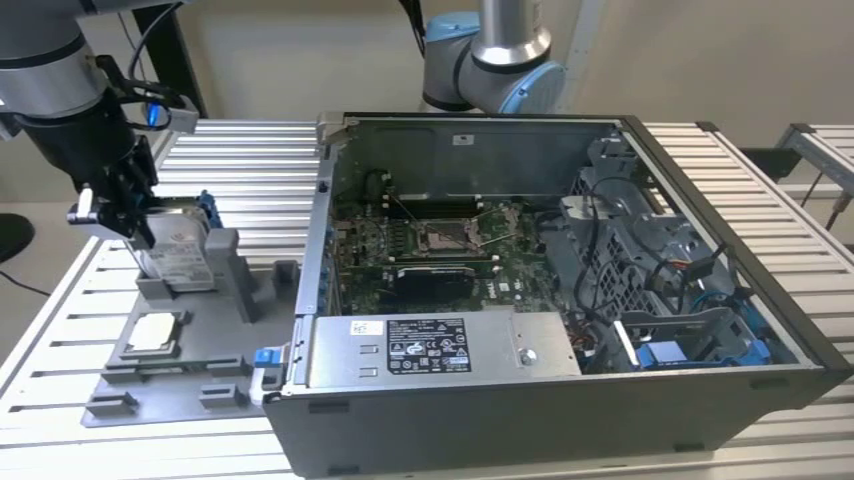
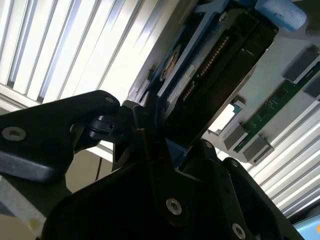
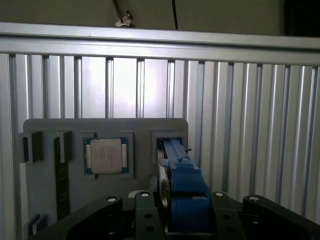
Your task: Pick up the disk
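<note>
Ribbed aluminium table (image 1: 747,180), open grey metal case (image 1: 534,410), flat grey plastic fixture (image 1: 200,365). Upright in fixture slot: disk (image 1: 184,255), silver slab, white label, blue frame. Top edge between black gripper (image 1: 138,228) fingers, clamped tight. Small square chip (image 1: 154,330) just beside.

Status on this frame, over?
Gripper low at grey holder, jaws closed on disk. Disk on edge in holder slot. Open computer case stands apart, exterior view's right.
</note>
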Robot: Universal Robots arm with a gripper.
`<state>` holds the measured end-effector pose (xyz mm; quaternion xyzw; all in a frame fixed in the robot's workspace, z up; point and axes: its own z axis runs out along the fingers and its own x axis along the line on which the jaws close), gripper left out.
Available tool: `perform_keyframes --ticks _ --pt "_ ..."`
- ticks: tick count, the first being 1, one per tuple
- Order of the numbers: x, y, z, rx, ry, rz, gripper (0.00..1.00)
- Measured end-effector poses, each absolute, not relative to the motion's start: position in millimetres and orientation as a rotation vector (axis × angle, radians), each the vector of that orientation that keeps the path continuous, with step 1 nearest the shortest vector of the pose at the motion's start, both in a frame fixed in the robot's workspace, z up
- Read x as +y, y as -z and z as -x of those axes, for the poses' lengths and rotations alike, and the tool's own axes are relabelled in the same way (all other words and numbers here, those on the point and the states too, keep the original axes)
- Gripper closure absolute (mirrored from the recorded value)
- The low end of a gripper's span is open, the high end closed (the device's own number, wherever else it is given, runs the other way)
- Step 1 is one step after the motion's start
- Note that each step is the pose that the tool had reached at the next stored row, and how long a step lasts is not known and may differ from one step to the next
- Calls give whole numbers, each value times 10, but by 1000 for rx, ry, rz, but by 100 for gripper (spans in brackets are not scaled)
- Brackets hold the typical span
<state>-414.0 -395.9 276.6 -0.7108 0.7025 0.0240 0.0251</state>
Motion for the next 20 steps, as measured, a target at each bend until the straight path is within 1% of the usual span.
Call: perform_keyframes --ticks 20 --pt "-3959 -2767 4140 2173 -75 2199 100"
